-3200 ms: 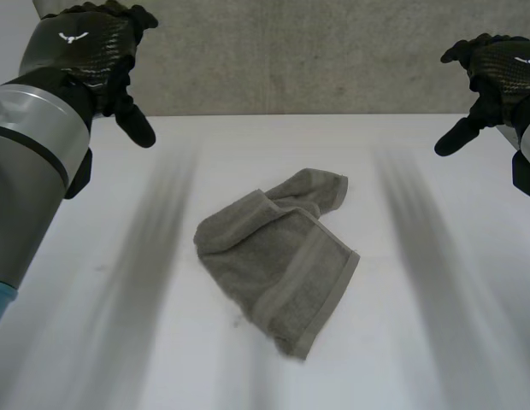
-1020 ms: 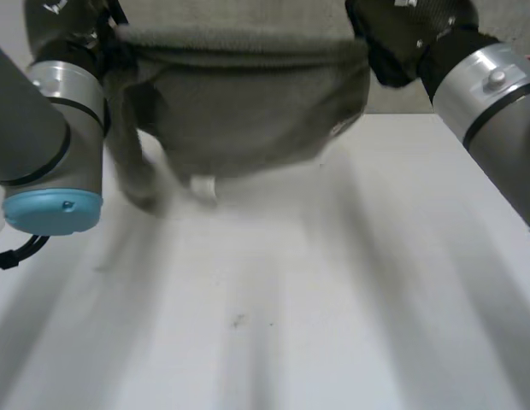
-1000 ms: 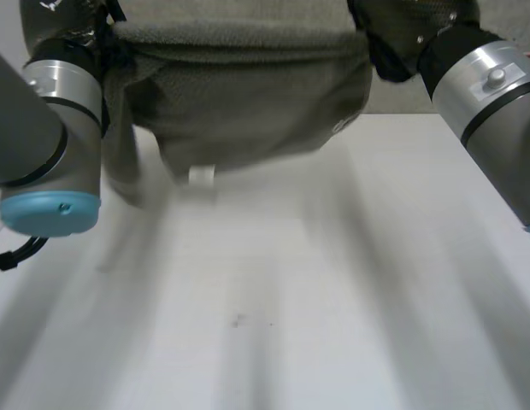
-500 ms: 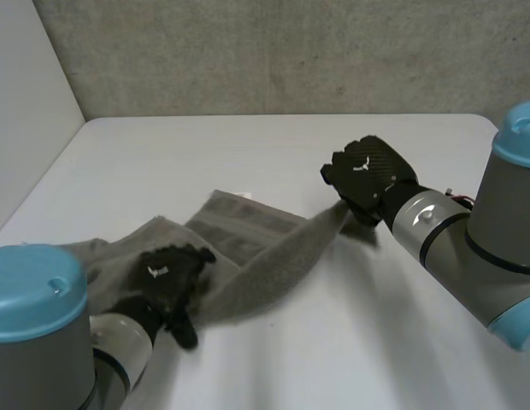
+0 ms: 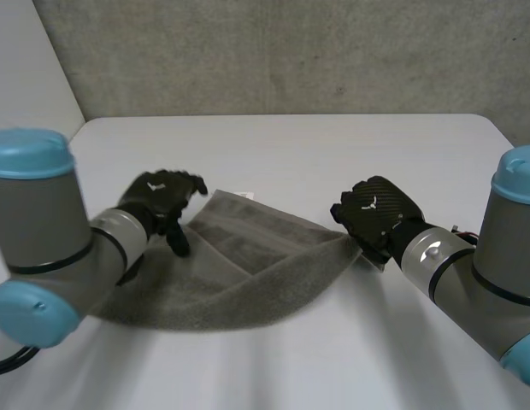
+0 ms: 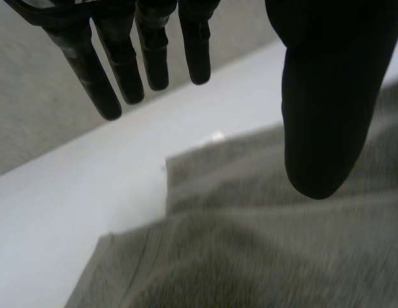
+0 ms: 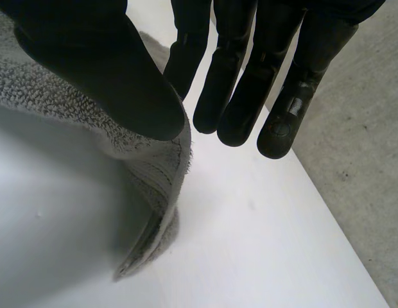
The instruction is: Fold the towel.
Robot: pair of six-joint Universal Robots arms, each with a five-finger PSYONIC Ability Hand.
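My left hand (image 5: 158, 198) hung over the far left part of the towel (image 5: 248, 273). Its fingers (image 6: 99, 77) were straight and spread wide from the thumb (image 6: 321, 96), and it held nothing. I could not tell whether the thumb's tip touched the towel. The towel lay on the table (image 5: 291, 141) between my two arms, a little left of the middle. It was grey and rumpled, and its near edge was rolled into a thick fold running from the near left across to the right. A small white tag (image 5: 240, 194) showed at its far edge, just right of my left hand. My right hand (image 5: 373, 215) was at the towel's right corner and held it. The thumb pressed on top of the corner and the straight fingers stood behind it. The pinched corner stood raised off the table, its edge curling down under my palm.
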